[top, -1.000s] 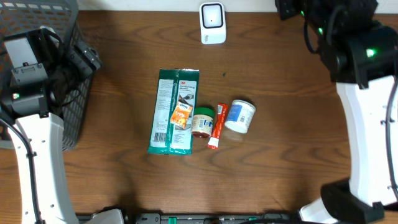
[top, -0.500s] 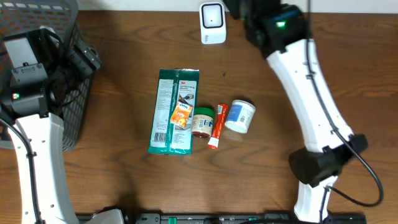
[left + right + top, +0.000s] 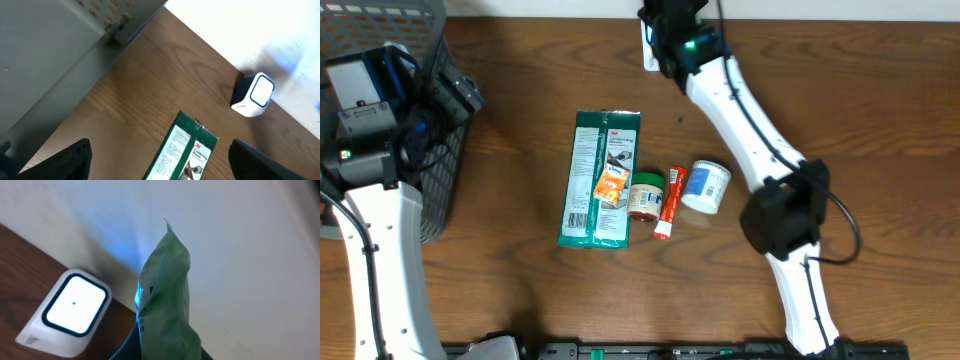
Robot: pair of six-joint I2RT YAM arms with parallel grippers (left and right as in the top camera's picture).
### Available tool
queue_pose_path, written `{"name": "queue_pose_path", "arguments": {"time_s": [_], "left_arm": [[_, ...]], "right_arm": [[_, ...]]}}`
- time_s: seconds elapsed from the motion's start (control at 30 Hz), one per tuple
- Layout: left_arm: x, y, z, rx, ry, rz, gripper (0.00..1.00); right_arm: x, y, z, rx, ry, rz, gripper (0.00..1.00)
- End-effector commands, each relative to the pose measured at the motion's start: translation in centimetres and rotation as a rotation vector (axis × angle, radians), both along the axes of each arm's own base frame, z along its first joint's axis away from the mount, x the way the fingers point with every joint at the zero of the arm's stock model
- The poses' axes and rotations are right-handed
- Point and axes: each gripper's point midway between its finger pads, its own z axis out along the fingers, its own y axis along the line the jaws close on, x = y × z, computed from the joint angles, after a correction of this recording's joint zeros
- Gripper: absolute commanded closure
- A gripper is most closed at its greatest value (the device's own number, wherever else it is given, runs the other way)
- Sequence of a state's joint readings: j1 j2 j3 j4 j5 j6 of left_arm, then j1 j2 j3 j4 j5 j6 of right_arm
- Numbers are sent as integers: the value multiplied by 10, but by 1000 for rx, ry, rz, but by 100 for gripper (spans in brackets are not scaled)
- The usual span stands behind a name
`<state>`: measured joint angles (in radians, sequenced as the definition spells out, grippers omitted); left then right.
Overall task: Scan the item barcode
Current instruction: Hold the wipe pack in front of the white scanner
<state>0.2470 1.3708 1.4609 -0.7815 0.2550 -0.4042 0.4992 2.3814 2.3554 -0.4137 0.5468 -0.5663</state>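
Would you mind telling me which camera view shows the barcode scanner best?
The right wrist view: the barcode scanner fills the lower left, close, its window lit, beside the green packet. The left wrist view shows it whole but small and far. Overhead, the right arm hides all but a white edge.

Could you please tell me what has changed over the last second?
The right arm swung left along the far edge and now holds its green packet near the scanner. Nothing was picked up or let go. The left arm by the basket and the items in the middle stayed put.
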Motion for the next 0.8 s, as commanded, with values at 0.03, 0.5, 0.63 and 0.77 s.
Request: {"name": "queue_pose_path", "arguments": {"time_s": [0.03,0.5,0.63,0.77], "left_arm": [[0,4,8,14,-18,14,15],[0,4,8,14,-18,14,14],[0,4,8,14,-18,14,15],[0,4,8,13,-18,14,15]], "right_arm": [[13,13,-32,-86,-17,-3,99],[32,46,-127,-282,3,99,99],[30,53,-135,-283,6,111,99],[30,55,-134,-280,3,117,99]]}}
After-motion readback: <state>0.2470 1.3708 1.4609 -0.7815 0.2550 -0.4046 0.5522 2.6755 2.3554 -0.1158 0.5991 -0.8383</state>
